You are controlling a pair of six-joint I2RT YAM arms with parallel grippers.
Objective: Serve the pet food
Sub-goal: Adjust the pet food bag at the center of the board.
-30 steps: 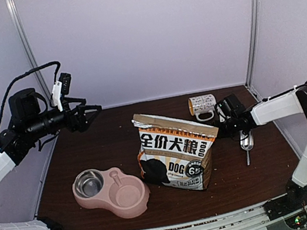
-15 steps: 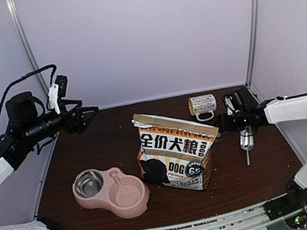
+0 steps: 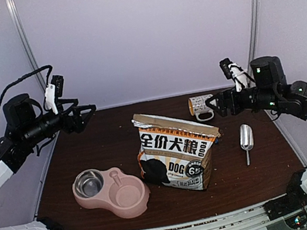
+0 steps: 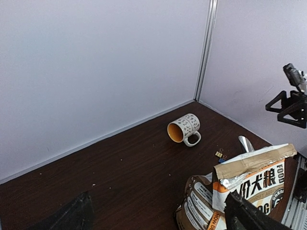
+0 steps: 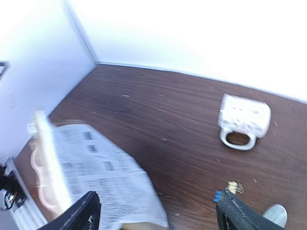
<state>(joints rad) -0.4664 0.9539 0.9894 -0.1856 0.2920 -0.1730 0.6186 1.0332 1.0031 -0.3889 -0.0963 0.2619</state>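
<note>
The kraft-brown dog-food bag (image 3: 176, 158) stands mid-table with its top open; it also shows in the left wrist view (image 4: 240, 189) and, blurred, in the right wrist view (image 5: 96, 163). No pet food shows; any kibble is hidden inside the bag. The silver scoop (image 3: 245, 137) lies on the table right of the bag. The pink double bowl (image 3: 112, 192) sits front left with a steel insert. My left gripper (image 3: 85, 111) is open and empty, high over the back left. My right gripper (image 3: 216, 104) is open and empty, raised near the mug.
A patterned mug (image 3: 202, 105) lies on its side at the back, also in the left wrist view (image 4: 184, 129) and the right wrist view (image 5: 244, 117). Two small binder clips (image 4: 219, 155) lie near the scoop. White walls enclose three sides of the table.
My right arm has lifted up and back from beside the scoop, which stays on the table. My left gripper has drifted slightly left and up.
</note>
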